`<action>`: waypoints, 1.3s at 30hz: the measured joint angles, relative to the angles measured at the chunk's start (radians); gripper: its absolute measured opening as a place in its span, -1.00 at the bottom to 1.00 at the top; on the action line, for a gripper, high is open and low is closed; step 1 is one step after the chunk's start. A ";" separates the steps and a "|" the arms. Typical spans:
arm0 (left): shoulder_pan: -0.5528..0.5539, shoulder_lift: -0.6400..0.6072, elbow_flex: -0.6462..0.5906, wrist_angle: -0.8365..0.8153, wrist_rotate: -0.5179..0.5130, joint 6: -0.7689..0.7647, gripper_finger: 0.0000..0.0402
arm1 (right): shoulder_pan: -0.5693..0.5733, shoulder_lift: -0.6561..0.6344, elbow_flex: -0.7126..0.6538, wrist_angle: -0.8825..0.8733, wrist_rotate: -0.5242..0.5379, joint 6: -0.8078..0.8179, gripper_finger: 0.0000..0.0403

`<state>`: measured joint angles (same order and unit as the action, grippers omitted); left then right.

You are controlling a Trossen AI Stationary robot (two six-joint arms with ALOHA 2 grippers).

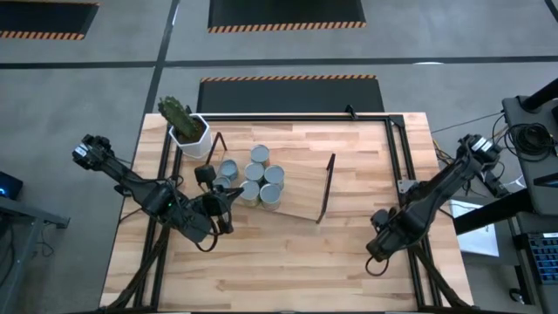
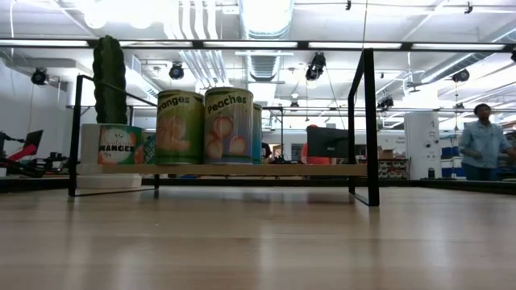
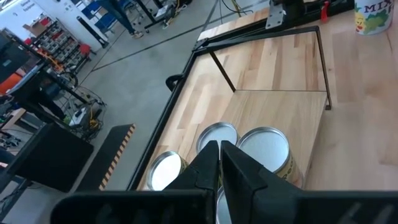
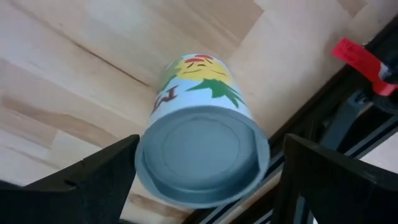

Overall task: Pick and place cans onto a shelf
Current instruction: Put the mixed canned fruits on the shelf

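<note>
Seven cans (image 1: 259,179) sit clustered at the shelf's (image 1: 301,187) nine o'clock end. The right hand (image 4: 205,180) straddles the eighth can (image 4: 202,134), fingers apart; the left hand (image 3: 219,163) is closed.

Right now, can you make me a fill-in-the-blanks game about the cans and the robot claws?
The white pot holds a green ____.
On the shelf, the can right of the tall Oranges can says ____.
The right claw is open around one ____.
The left claw is ____, not open.
Missing words: cactus; Peaches; can; shut.
</note>
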<state>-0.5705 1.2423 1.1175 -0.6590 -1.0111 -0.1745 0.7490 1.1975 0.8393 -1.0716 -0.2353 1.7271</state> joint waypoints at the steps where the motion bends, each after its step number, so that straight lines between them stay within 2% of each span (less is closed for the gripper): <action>1: 0.000 0.000 0.000 0.000 0.000 0.000 -1.00 | 0.000 0.009 -0.001 0.003 0.000 -0.015 0.89; 5: 0.000 0.000 0.000 -0.001 0.000 0.000 -1.00 | 0.000 0.032 -0.001 0.017 0.000 -0.038 0.79; 13: 0.000 0.000 0.000 -0.001 0.000 0.000 -1.00 | 0.000 0.058 0.000 0.040 0.012 -0.064 0.35; 19: 0.000 0.000 0.000 -0.001 0.000 0.000 -1.00 | 0.000 0.053 0.001 0.040 0.026 -0.113 0.35; 25: 0.000 0.000 0.000 0.000 0.000 0.000 -1.00 | 0.000 0.050 0.001 0.059 0.032 -0.157 0.50; 29: 0.000 0.000 0.000 0.000 0.000 -0.002 -1.00 | 0.000 0.049 0.029 0.064 0.036 -0.188 0.44; 34: 0.000 0.000 0.000 0.000 0.000 -0.002 -1.00 | -0.001 0.049 0.078 0.068 0.111 -0.226 0.36; 39: 0.000 0.000 0.000 0.000 0.000 -0.002 -1.00 | -0.001 0.049 0.140 0.064 0.220 -0.277 0.40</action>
<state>-0.5705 1.2423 1.1175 -0.6587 -1.0108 -0.1768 0.7483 1.2469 0.9795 -1.0080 -0.0154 1.4498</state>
